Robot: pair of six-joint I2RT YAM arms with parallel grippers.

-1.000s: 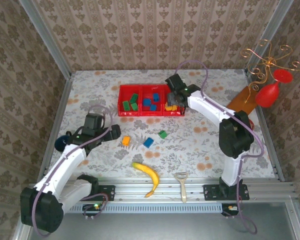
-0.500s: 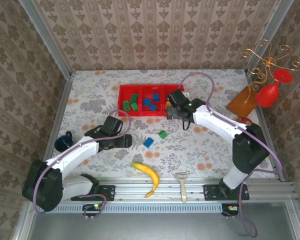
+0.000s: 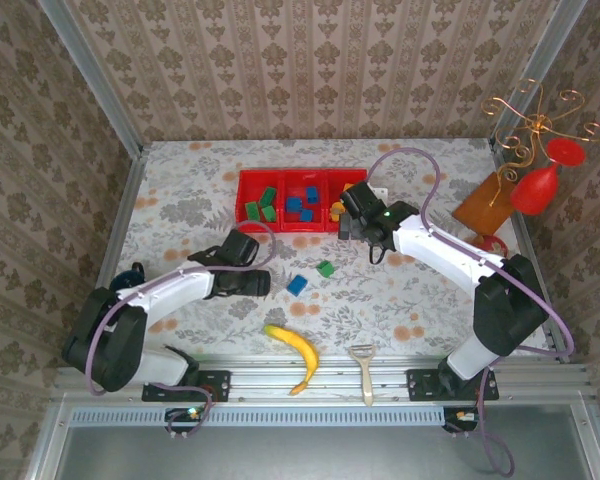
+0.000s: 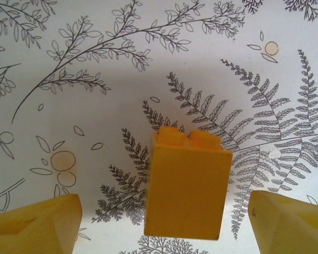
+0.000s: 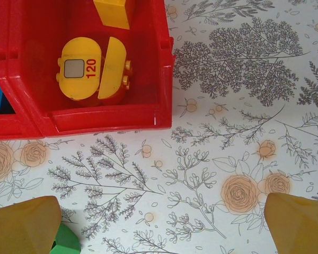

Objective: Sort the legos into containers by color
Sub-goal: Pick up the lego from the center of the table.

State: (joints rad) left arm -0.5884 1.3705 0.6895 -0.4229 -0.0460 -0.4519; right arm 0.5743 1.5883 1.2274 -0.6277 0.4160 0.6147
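The red three-compartment tray [image 3: 248, 178] holds green bricks [image 3: 263, 206] on the left, blue bricks [image 3: 301, 206] in the middle and yellow pieces [image 5: 93, 69] on the right. On the cloth lie a blue brick [image 3: 297, 285] and a green brick [image 3: 325, 268]. An orange brick [image 4: 185, 182] stands between the fingers of my left gripper [image 4: 161, 225], which is open and clear of it on both sides. My right gripper [image 5: 161, 227] is open over bare cloth just in front of the tray's right compartment [image 5: 164, 63], with the green brick [image 5: 66, 242] beside its left finger.
A yellow banana [image 3: 295, 350] and a peeler [image 3: 363, 365] lie near the front rail. At the right edge stand a red goblet ornament [image 3: 535, 185] and an orange wooden block [image 3: 483, 200]. A dark round object [image 3: 125, 281] sits at the left edge.
My left gripper has swung right and come down around the orange brick. My right gripper has drawn back out of the tray's right compartment toward the near side.
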